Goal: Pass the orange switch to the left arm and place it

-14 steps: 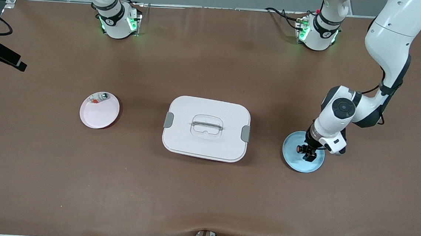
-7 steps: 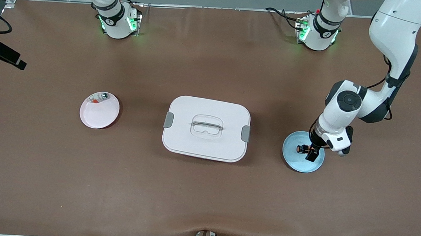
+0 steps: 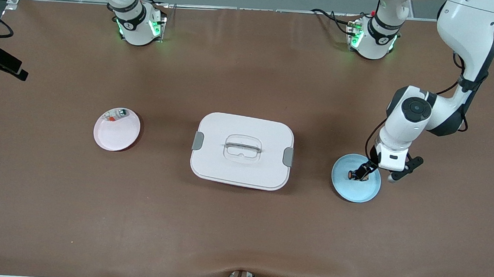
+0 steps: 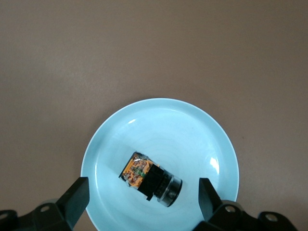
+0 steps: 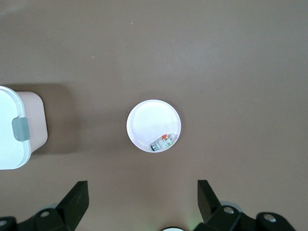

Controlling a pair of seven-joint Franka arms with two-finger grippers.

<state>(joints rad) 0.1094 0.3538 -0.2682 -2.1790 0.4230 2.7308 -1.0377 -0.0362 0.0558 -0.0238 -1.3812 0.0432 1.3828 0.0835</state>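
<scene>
The orange switch (image 3: 354, 175), a tiny black block with an orange end and a round black end, lies on its side in a light blue plate (image 3: 352, 191) toward the left arm's end of the table. My left gripper (image 3: 381, 173) hangs open just above that plate. In the left wrist view the switch (image 4: 149, 177) lies on the plate (image 4: 159, 120) between the spread fingers of the left gripper (image 4: 143, 195), untouched. The white box (image 3: 241, 151) stands mid-table. My right gripper (image 5: 142, 192) is open and empty, high over the table, at the left edge of the front view.
A pink plate (image 3: 119, 136) toward the right arm's end holds a whitish-clear part (image 3: 116, 114). The right wrist view shows that plate (image 5: 151, 120), the part (image 5: 162, 143) and the box's end with a grey clip (image 5: 20, 129). The black thing at the table's edge is my right gripper.
My left wrist has turned above the blue plate, swinging its fingers round the switch, and the arm has shifted slightly toward its own end. The switch and the box have not moved.
</scene>
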